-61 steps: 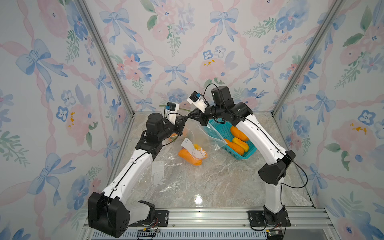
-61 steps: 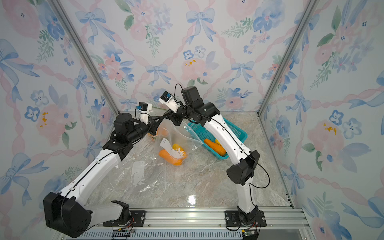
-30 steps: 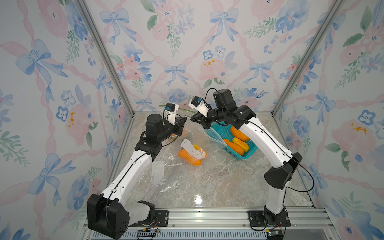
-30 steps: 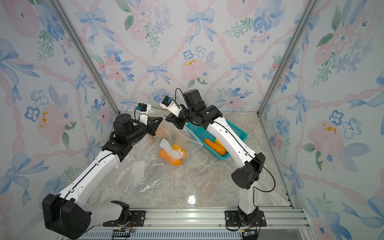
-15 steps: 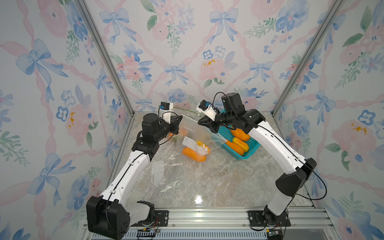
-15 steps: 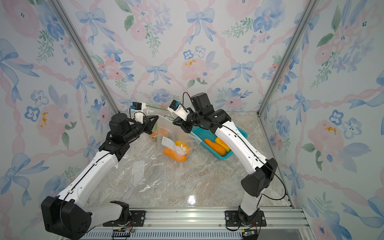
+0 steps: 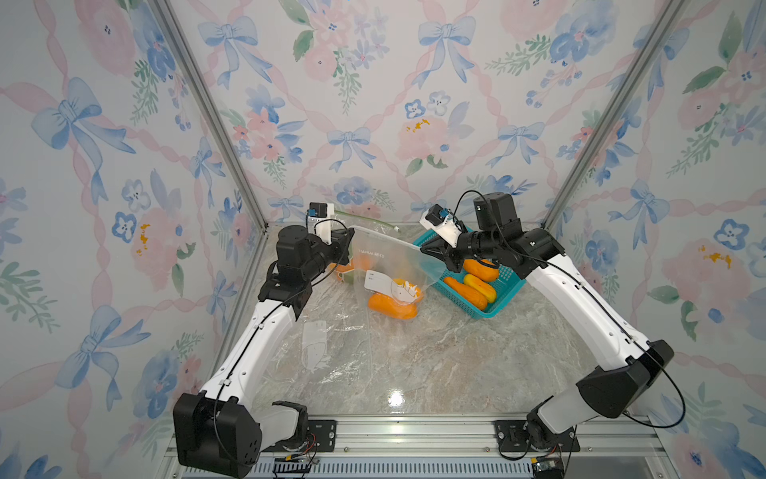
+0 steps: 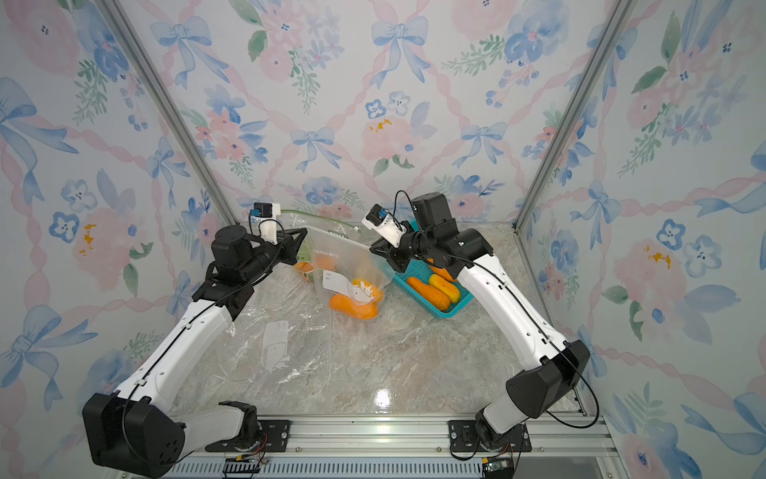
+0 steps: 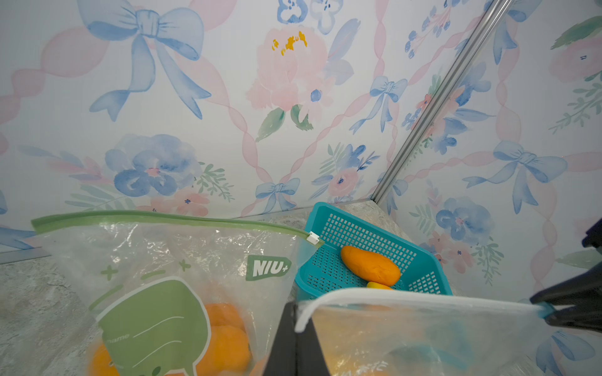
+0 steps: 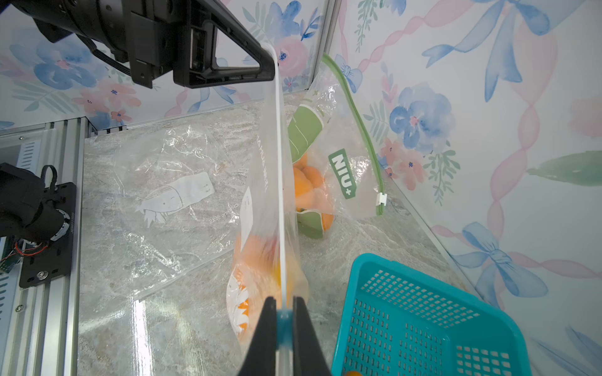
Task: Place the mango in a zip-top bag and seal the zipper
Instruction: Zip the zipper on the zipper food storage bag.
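— Where is the mango sitting right now?

— Low inside the zip-top bag, which is hanging over the back half of the marble surface. The bag's bottom seems to be resting on the stone. A green-topped bag is leaning by the back edge, and the teal basket is lying toward the back right corner.

— And what are the pincers doing?

— The left gripper is clamping one end of the zipper track, jaws tight together. The right gripper is pinching the blue slider at the other end, with only the slider between its jaws.

— So it's sealing the bag?

— Finishing, I'd say. The track is looking closed along its whole length. To do this well, the left should be anchoring firmly while the right is drawing straight along the track. Pulling sideways could pop the slider off, and too much tension could tear the corner free.

— How are the arms posed?

— Both are reaching toward the back edge with elbows bent and wrists turned inward. The pincers are facing each other, and the track is stretching taut between them.
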Action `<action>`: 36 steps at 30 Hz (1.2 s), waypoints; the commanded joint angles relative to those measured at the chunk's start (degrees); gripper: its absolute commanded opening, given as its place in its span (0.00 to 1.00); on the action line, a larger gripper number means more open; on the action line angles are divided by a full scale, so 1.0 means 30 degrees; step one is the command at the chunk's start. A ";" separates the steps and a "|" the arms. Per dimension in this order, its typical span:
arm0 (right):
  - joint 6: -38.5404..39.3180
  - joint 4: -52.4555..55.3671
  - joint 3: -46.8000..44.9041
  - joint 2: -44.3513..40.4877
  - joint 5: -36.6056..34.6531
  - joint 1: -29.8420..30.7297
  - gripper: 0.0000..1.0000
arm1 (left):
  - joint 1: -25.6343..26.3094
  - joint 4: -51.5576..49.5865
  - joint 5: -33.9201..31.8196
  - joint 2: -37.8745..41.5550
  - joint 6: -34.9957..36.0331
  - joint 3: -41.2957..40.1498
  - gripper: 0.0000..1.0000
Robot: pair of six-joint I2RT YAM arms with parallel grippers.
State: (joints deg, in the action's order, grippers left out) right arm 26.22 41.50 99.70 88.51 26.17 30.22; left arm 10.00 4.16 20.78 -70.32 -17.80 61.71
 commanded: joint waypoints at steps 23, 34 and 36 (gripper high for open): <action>-0.0644 -0.0017 -0.1164 -0.0710 0.0529 -0.1872 0.00 | -0.1158 0.0444 -0.1710 0.0399 -0.0855 -0.0492 0.00; -0.2134 -0.1693 0.0303 0.0852 -0.0272 -0.0049 0.00 | -0.1213 0.0450 -0.1421 0.0965 -0.1652 -0.0250 0.00; -0.2242 -0.1651 0.0739 0.1122 -0.0289 0.0137 0.00 | -0.1224 0.0427 -0.1471 0.1191 -0.1767 -0.0271 0.00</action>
State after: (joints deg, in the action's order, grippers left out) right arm 20.75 37.26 98.87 91.00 26.24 29.34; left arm 6.68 4.19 17.23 -68.84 -21.58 60.86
